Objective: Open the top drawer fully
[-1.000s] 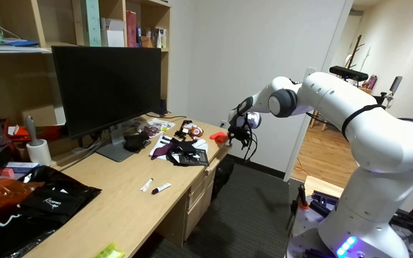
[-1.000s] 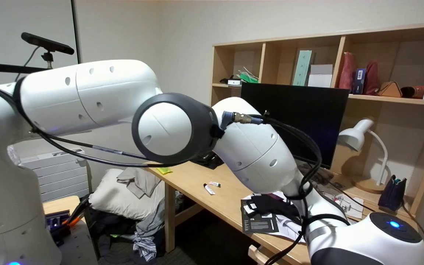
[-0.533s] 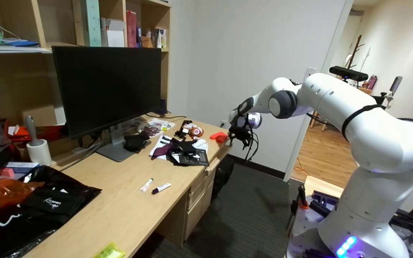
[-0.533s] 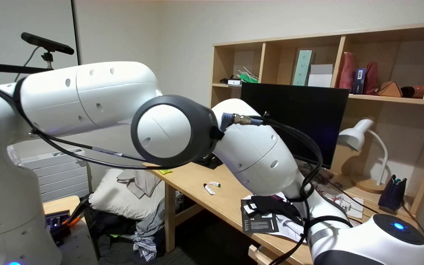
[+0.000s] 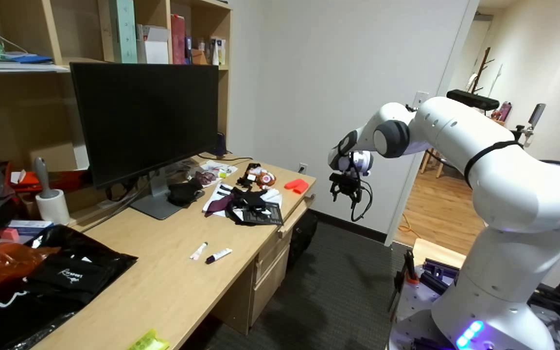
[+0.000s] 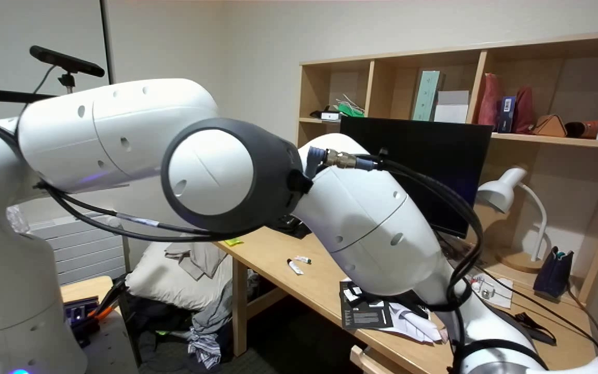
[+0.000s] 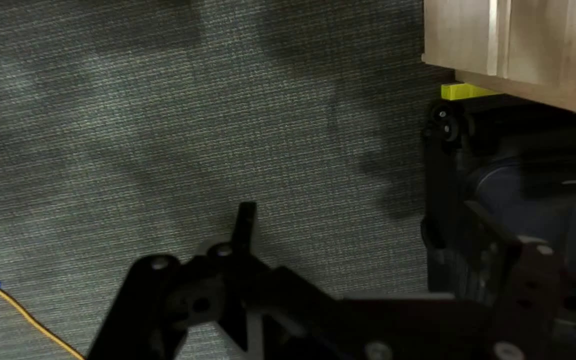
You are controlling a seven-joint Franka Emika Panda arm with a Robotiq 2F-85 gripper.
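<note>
The top drawer (image 5: 297,215) is a shallow pale-wood drawer under the far end of the desk top. It sticks out a little past the desk edge. One end of it shows in an exterior view (image 6: 365,359); the arm and frame edge hide the rest there. My gripper (image 5: 344,194) hangs pointing down over the floor, apart from the drawer. In the wrist view the gripper (image 7: 359,206) has its fingers wide apart with only floor between them. Pale drawer fronts (image 7: 528,40) show at the upper right there; I cannot tell which is the top one.
Deeper drawer fronts (image 5: 270,284) lie below. A dark bag (image 5: 303,233) stands on the floor beside the cabinet. Red objects (image 5: 297,186) and a pile of black cloth and papers (image 5: 255,209) lie near the desk edge. A white wall (image 5: 299,107) is behind.
My gripper has moved away from the desk corner, out over the floor. The red objects and the far end of the drawer are uncovered. The drawer shows no visible movement.
</note>
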